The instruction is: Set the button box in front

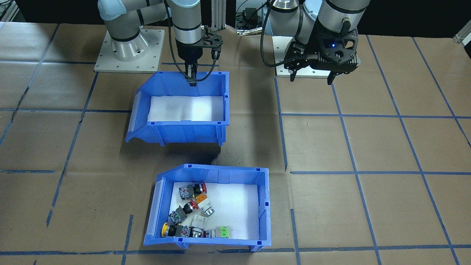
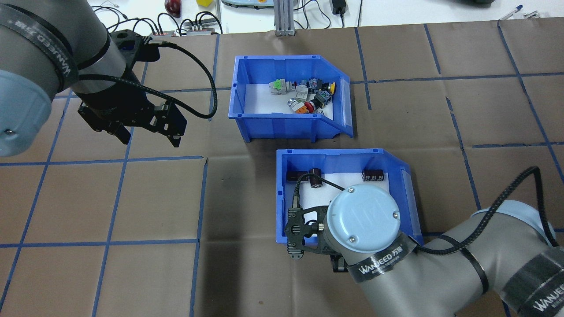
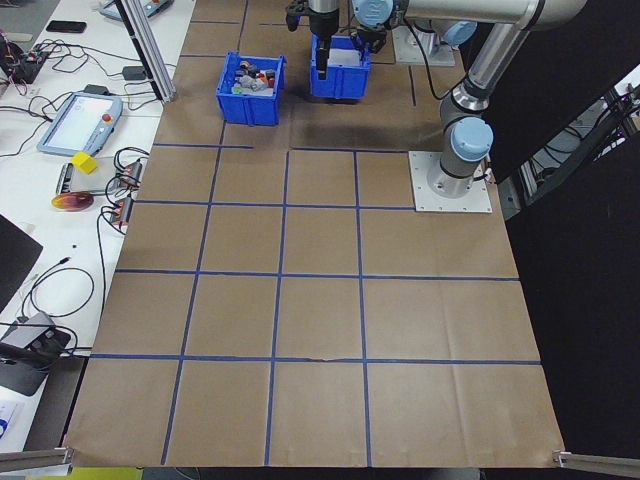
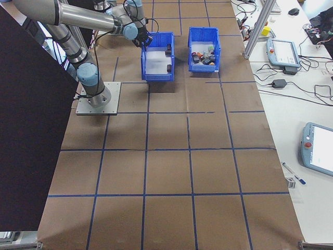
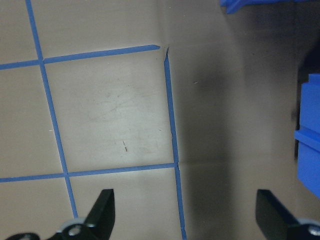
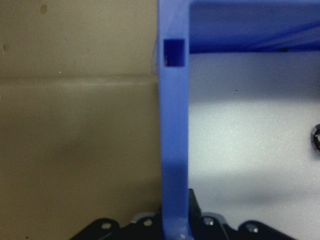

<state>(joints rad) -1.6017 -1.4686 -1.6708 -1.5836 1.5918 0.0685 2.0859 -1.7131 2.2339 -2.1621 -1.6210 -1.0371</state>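
From the front, the button box (image 1: 213,209) sits on the table (image 1: 368,147) just beyond the blue bin (image 1: 184,114) nearest the robot; the right gripper (image 1: 191,79) clamps that bin's rear wall. From overhead, the left gripper (image 2: 147,138) hangs open, well apart from the bin; the right wrist view shows the wall between closed fingers (image 6: 197,212).

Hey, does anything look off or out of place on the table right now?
Yes: the right gripper is clamped on the rim of the other blue bin, not the button box. That bin sits tipped, with a shadow under it. The left gripper hangs open, holding nothing.
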